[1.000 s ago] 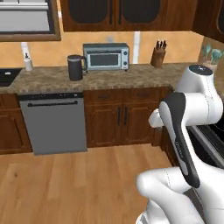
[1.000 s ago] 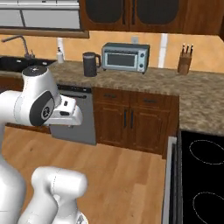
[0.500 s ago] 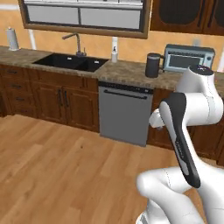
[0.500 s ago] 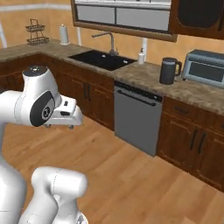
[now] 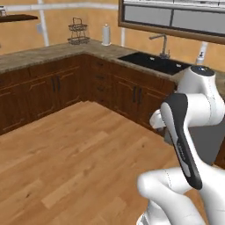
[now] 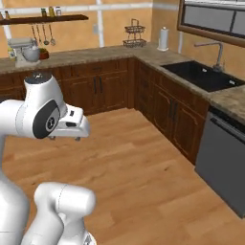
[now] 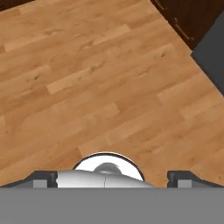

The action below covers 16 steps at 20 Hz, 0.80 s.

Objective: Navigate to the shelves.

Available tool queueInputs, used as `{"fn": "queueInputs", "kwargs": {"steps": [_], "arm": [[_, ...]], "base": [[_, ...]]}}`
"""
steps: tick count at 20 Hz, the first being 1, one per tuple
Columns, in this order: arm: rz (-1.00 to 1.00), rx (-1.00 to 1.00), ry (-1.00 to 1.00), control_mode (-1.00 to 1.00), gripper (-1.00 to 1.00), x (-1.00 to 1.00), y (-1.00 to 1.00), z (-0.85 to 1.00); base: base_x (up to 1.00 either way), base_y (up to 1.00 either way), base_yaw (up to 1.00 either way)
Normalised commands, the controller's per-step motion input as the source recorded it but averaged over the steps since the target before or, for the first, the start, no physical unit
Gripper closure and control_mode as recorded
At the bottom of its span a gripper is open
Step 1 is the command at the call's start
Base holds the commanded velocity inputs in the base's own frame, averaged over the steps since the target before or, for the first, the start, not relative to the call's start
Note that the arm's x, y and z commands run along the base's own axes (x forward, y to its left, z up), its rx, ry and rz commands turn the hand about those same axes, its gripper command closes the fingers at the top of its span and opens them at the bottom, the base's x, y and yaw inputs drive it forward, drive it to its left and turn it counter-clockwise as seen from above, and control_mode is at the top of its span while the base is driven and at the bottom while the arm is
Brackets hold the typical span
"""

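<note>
- The gripper [image 7: 112, 178] hangs over bare wood floor [image 7: 100, 83], its two tips far apart at the bottom corners of the hand view, spread wide and holding nothing.
- The shelves [image 6: 45, 19] sit high on the far wall, above the counter [image 6: 81, 53] with the stand mixer [image 6: 22, 51].
- The shelf board runs level along that wall, its long edge facing the room.
- To do this well, I'd swing the base on toward that wall, square up to the board, and keep the arm tucked away from the corner cabinets [image 5: 110, 83].
</note>
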Motion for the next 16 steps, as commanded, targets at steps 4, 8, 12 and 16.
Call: {"fn": "queueInputs", "kwargs": {"steps": [4,8,12,16], "arm": [[0.00,0.00,0.00,1.00,-1.00,0.00,0.00,0.00],[0.00,0.00,0.00,1.00,-1.00,0.00,0.00,0.00],[0.00,0.00,0.00,1.00,-1.00,0.00,0.00,0.00],[0.00,0.00,0.00,1.00,-1.00,0.00,0.00,0.00]], "base": [[0.98,0.40,0.53],[1.00,0.34,0.43],[1.00,0.20,0.38],[1.00,0.00,0.31]]}}
